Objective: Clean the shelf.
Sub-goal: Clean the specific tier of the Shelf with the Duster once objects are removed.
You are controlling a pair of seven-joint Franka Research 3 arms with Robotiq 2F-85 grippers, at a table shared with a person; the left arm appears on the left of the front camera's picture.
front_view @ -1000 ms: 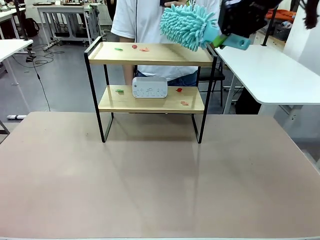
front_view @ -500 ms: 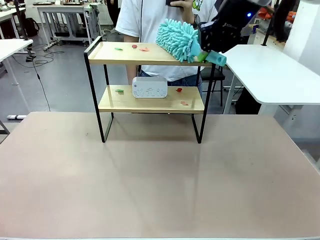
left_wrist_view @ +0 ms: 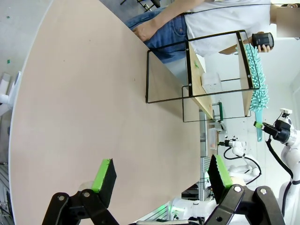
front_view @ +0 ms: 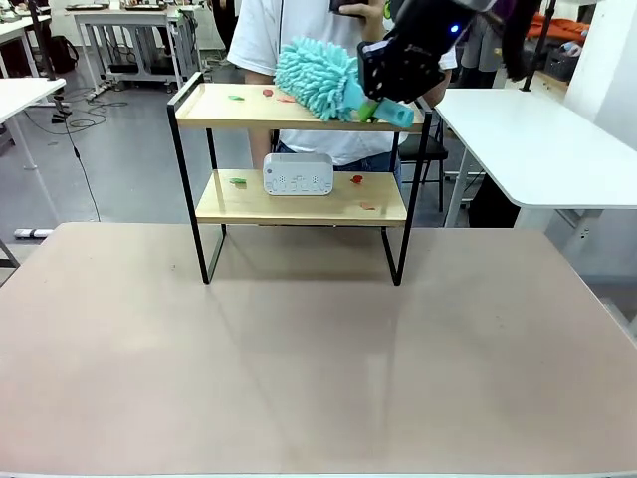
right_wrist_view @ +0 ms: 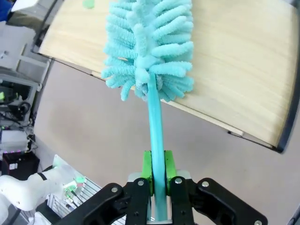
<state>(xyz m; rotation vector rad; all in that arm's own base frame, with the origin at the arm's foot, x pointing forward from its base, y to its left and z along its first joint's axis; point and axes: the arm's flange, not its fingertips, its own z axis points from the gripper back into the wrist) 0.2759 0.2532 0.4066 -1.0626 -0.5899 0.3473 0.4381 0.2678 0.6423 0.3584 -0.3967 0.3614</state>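
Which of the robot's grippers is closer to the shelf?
The right gripper: it holds a duster on the shelf's top board. The left gripper hangs above the table, well away.

The right arm [front_view: 468, 15] is coming in high from the right side and crossing toward the middle, its black wrist tilting down and to the left. The right gripper [front_view: 378, 98] is clamping its fingers [right_wrist_view: 147, 169] on the thin handle of a teal duster [right_wrist_view: 149, 56], green pads pressing on both sides, the handle running straight out along the fingers. The left gripper [left_wrist_view: 161, 174] is hanging with its fingers [left_wrist_view: 105, 176] spread wide apart, green pads facing each other, gripping nothing
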